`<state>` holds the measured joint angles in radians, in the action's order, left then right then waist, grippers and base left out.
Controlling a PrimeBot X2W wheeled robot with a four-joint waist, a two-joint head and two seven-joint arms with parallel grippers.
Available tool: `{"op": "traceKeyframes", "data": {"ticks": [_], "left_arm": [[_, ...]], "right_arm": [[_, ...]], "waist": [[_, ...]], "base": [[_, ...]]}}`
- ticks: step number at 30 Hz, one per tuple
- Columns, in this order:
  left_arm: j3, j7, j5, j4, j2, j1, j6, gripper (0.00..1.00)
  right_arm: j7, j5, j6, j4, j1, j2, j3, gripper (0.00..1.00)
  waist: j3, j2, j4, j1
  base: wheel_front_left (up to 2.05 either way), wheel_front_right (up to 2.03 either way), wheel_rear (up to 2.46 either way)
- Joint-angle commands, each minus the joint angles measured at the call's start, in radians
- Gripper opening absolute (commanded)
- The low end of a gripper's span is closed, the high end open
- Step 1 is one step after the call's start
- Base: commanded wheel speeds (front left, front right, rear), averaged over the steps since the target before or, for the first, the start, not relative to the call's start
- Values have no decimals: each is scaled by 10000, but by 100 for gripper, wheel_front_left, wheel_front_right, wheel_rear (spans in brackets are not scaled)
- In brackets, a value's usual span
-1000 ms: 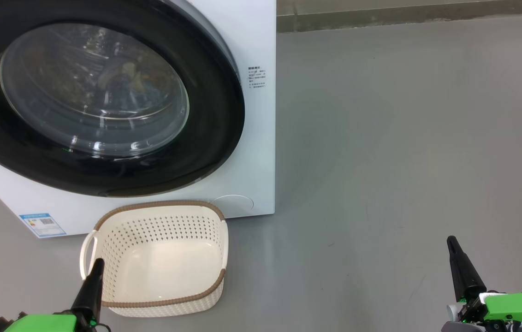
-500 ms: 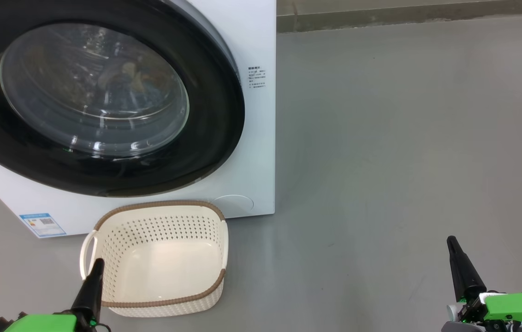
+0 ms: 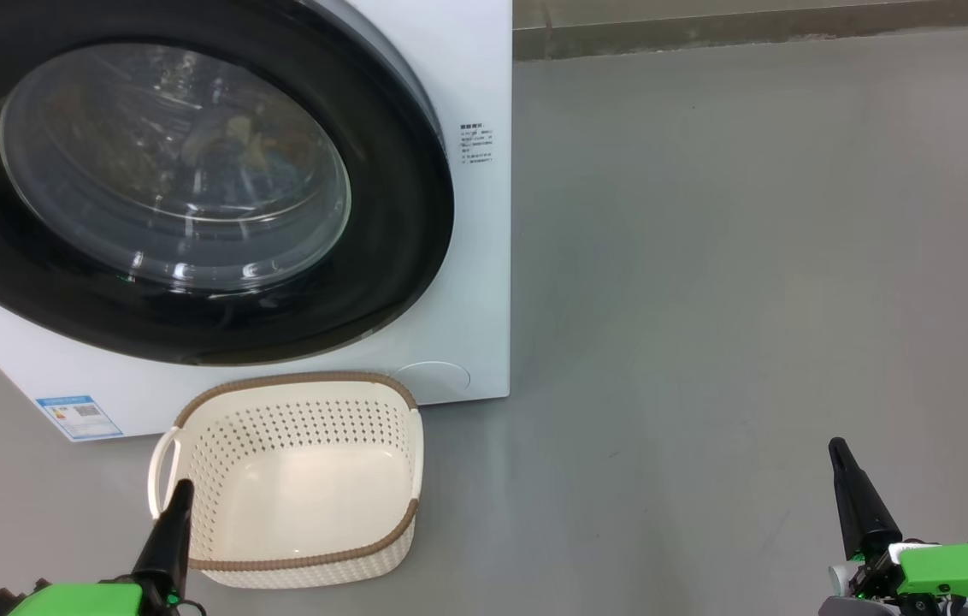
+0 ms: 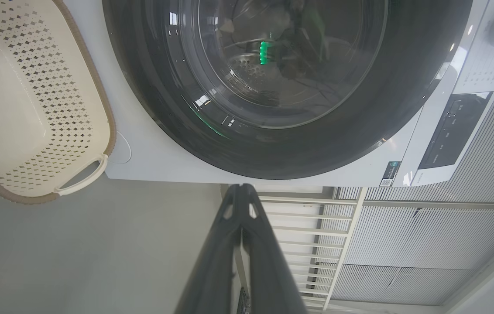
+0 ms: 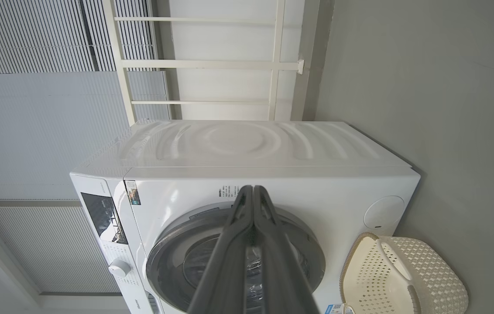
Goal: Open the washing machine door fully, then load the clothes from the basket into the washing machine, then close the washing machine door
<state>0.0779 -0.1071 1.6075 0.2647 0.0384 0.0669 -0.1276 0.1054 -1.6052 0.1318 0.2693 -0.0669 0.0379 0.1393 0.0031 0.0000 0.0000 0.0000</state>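
Note:
The white washing machine (image 3: 475, 282) stands at the upper left, its round black door (image 3: 398, 214) shut flush against the front. Dim blue and brownish shapes show behind the glass window (image 3: 176, 171); whether they are the clothes I cannot tell. On the floor in front sits the cream basket (image 3: 296, 378) with nothing inside. My left gripper (image 3: 182, 489) is shut and holds nothing, its tip just left of the basket's near-left wall. Far to the right, over bare floor, my right gripper (image 3: 836, 447) is shut on nothing. The wrist views show the left fingers (image 4: 241, 187) and right fingers (image 5: 252, 188) pressed together.
Grey floor (image 3: 749, 257) stretches right of the machine to a wall base (image 3: 749, 30). A white railing (image 5: 212, 65) and slatted panels (image 5: 33, 39) stand behind the machine. The machine's dark control panel (image 4: 447, 131) and knob (image 5: 119, 267) are on its upper front.

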Motion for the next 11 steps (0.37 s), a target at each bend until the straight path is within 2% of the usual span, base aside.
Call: {"op": "traceKeyframes", "data": {"ticks": [1,11], "left_arm": [[355,-59,13,-196,128,411,-31,0],[358,-61,11,-196,126,412,-31,0]], "right_arm": [[77,-36,-11,-246,-410,123,-258,0],[77,-36,-11,-246,-410,123,-258,0]], "waist": [[0,0,0,0],[0,0,0,0]], "base": [[0,0,0],[0,0,0]]}}
